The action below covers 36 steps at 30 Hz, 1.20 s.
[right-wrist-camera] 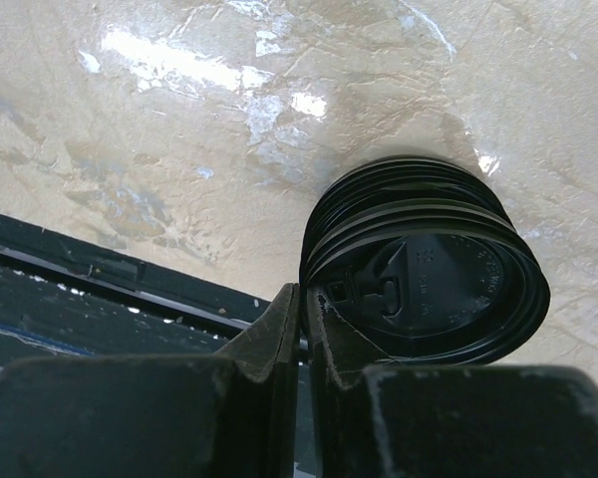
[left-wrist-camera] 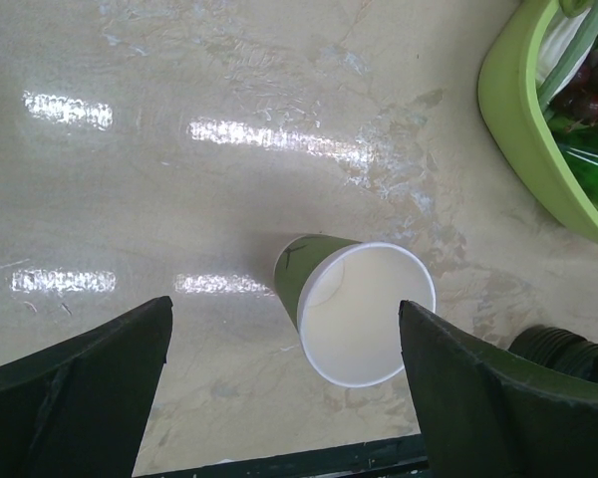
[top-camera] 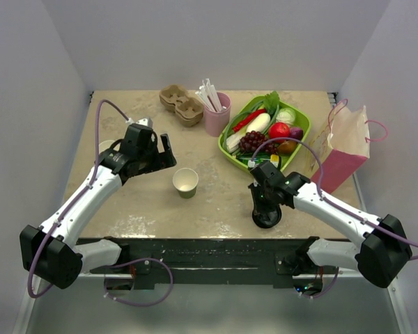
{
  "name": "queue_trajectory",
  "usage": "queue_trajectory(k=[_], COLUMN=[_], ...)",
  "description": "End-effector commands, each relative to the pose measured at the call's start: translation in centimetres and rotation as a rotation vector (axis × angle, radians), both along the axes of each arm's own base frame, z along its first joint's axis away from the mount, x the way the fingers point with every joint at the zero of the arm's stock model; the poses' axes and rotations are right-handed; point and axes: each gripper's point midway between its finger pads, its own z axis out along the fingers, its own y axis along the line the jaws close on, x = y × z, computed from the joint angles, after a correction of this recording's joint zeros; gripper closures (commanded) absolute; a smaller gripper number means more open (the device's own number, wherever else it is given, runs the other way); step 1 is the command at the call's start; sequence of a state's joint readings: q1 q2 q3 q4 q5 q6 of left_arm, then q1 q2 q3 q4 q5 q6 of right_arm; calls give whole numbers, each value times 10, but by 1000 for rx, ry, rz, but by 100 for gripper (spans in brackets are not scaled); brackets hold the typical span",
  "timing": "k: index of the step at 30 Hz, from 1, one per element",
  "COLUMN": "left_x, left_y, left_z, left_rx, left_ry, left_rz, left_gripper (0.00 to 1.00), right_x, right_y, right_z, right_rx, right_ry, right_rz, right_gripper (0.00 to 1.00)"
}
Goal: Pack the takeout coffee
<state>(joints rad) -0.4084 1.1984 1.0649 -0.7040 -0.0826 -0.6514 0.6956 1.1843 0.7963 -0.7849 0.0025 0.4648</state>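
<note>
The takeout coffee is out of view in all three views. A lidless green cup (top-camera: 186,182) with a white inside stands at mid-table. My left gripper (top-camera: 168,150) hangs open up and to the left of it. In the left wrist view the cup (left-wrist-camera: 354,309) sits between the wide-apart fingers of the left gripper (left-wrist-camera: 284,307), touching neither. A stack of black lids (top-camera: 267,217) stands near the table's front edge. My right gripper (top-camera: 262,200) is down on it. In the right wrist view the right gripper (right-wrist-camera: 304,299) is shut on the rim of the top lid (right-wrist-camera: 429,269).
A pink paper bag (top-camera: 345,149) stands at the right edge. A green tray (top-camera: 231,152) of toy food lies at back right, its rim (left-wrist-camera: 518,110) also in the left wrist view. A pink cup of straws (top-camera: 217,115) and a cardboard cup carrier (top-camera: 181,103) stand at the back.
</note>
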Motion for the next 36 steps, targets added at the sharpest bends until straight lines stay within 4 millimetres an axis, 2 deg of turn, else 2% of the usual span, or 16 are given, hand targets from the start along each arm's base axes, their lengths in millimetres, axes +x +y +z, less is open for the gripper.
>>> queue_trajectory(k=[1,3,10,19,25,32,34,36], left_x=[2,2,1,1,1,3,5,6], left_y=[-1,-1,-1,-4,-10,-49,-54,-62], left_z=[4,5,6,3,5,32,38,46], left_rx=[-8,-9,-8,-18,-40,-200,-217,-245], left_ry=[-19,-22,-25,-24,-32,-101,-121,-169], left_rz=[8,8,3,-11,-45,-216,-243,-292], left_gripper=[0,0,0,1,0,0,0,0], right_x=[5,7,6,7,7,14,15,16], right_y=[1,1,3,-1,-3,-2,3,17], right_z=[3,7,23,54,57,88,101,126], right_rx=[3,9,35,55,55,87,126,219], right_ry=[-29,-42,-60,-125,-146,-245,-283,-342], right_rz=[-20,-23,-10,18,32,80,115,161], right_gripper=[94,100,100,100,100,100,100,100])
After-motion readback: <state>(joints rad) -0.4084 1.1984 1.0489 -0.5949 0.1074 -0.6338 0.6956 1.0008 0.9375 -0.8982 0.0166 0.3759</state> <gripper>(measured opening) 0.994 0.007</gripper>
